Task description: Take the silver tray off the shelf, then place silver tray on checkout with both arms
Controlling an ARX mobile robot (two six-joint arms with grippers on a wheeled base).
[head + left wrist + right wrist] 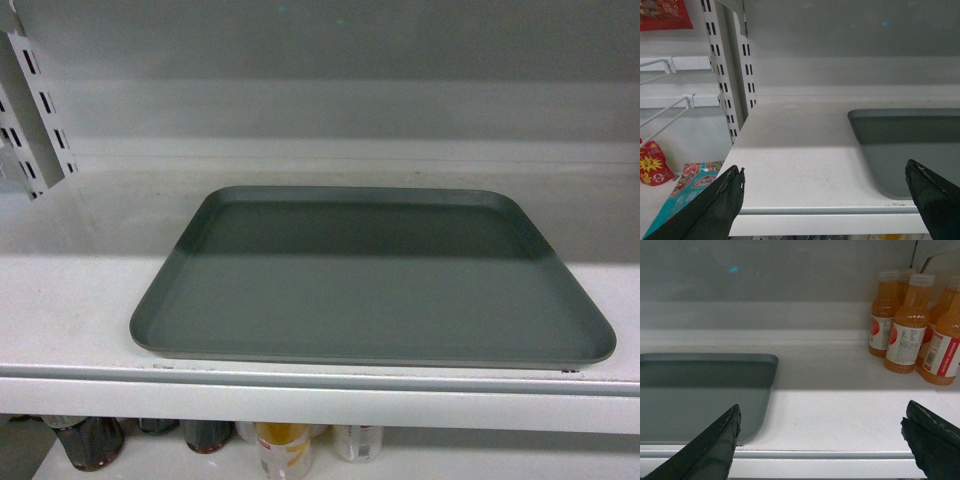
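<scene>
At the far left, a slotted white upright (725, 75) is seen, with snack packets (670, 192) on the neighbouring rack beyond it. Next comes the left pincer (825, 192), spread wide with nothing held, its right finger (935, 197) poised in front of the tray's left near corner. The tray (370, 280) is laid flat in the middle of the shelf (80, 300), empty, its near rim just behind the shelf's front lip. Over on the right, the right pincer (822, 437) is likewise spread wide and empty, its left finger (715, 445) lined up before the tray's right near corner. Furthest right, orange drink bottles (907, 325) are stood well apart from the tray. Bottles (285, 448) on the shelf below are glimpsed too.

The approach is judged to be in hand; no grip has been made yet. Each pincer will need to be brought onto a side rim, closed there together, and the tray lifted level. The checkout is not shown.
</scene>
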